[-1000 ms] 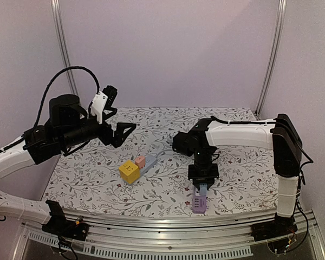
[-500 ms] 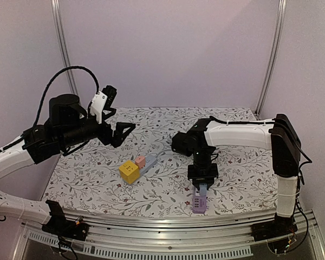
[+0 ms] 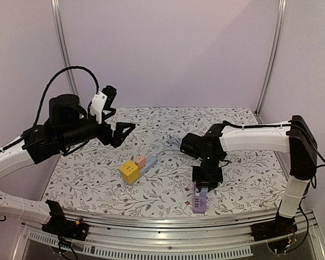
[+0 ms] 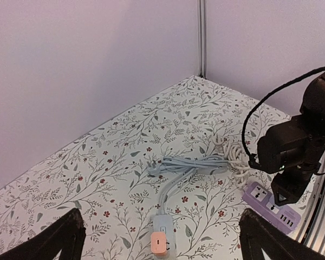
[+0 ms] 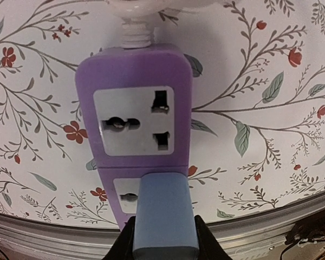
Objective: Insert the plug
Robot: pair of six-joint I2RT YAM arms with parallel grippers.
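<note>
Shifted toward 3 o'clock over the last second, with the right hand (image 3: 204,187) pinching the blue plug (image 5: 165,214) above the purple strip (image 5: 132,76) at 6 o'clock on the worktop (image 3: 168,116) — aligned, likely not yet seated.

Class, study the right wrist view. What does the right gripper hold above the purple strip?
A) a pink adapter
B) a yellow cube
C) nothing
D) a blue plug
D: the right gripper is shut on the blue plug, which covers the second socket of the strip.
</note>
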